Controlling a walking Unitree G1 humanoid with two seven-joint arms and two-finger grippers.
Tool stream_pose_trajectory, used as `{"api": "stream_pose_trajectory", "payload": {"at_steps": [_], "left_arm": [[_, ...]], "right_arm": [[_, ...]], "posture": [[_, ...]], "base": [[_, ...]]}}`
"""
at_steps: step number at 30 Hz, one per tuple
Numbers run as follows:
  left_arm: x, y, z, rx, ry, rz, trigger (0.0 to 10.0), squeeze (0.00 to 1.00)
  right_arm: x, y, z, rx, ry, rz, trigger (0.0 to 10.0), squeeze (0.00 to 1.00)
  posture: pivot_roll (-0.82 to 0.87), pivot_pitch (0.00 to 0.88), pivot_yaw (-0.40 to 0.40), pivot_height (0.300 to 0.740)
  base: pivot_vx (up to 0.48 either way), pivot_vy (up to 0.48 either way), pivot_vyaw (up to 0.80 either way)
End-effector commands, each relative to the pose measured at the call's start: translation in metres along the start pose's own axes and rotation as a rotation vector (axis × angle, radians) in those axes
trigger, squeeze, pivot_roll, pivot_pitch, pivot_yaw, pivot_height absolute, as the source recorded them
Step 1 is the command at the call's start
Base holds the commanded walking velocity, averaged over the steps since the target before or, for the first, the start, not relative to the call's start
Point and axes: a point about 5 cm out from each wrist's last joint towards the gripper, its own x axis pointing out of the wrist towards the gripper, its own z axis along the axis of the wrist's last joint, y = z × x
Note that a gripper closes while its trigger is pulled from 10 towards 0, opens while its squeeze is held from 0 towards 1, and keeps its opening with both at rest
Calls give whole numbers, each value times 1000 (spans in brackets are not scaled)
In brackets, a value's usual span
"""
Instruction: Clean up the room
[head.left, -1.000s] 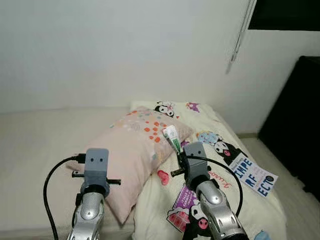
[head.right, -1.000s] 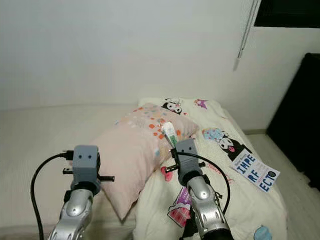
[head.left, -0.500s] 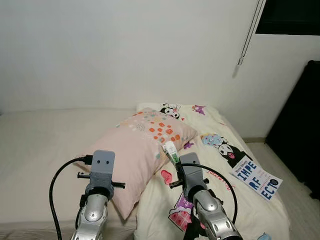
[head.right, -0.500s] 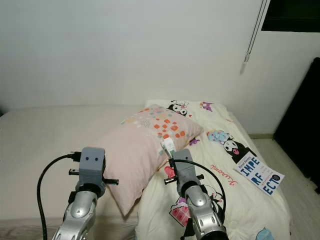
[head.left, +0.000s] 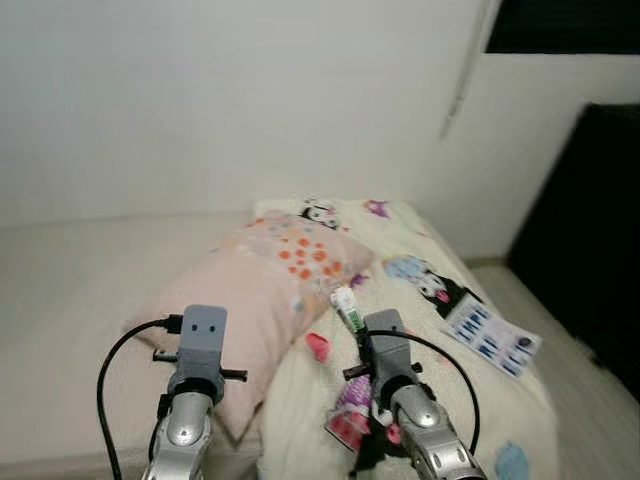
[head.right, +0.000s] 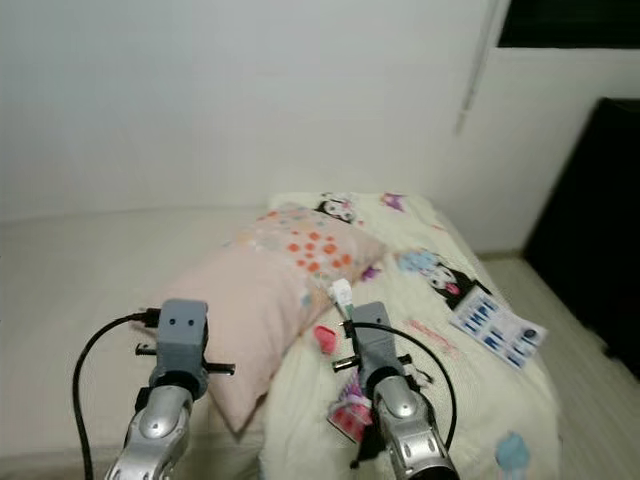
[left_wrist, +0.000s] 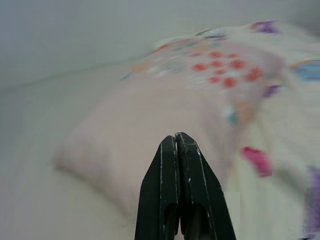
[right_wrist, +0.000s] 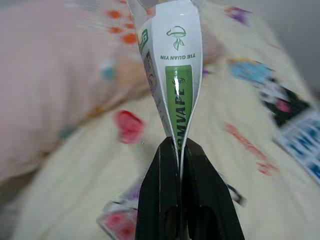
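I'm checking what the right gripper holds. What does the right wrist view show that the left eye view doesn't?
Right wrist view: green print reading TIE GUAN YIN on the white packet, pinched between the right gripper fingers. Left eye view: the left gripper arm. Both: packet, pink pillow, cartoon blanket.

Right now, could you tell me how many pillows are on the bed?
1: the pink pillow with orange dots lies on the bed, ahead of the left gripper. Others may lie outside the view.
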Motion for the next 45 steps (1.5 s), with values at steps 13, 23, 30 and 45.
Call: {"api": "stream_pose_trajectory", "payload": {"at_steps": [13,23,30,45], "left_arm": [[-1,0,-2,12,6,1,10000,0],[-2,2,-1,17,-3,11,10000,0],[-2,2,-1,14,-8,20,10000,0],[-1,1,-2,8,-5,17,10000,0]], "right_arm": [[2,0,1,9,8,-3,10000,0],[3,-1,2,-7,7,2,10000,0],[3,-3,3,-17,7,2,10000,0],[5,-5,2,-76,23,-22,10000,0]], "posture": [[7,0,-60,740],[4,0,-65,740],[1,0,-72,740],[-1,0,-67,740]], "base": [[0,0,-800],[0,0,-800],[0,0,-800],[0,0,-800]]}}
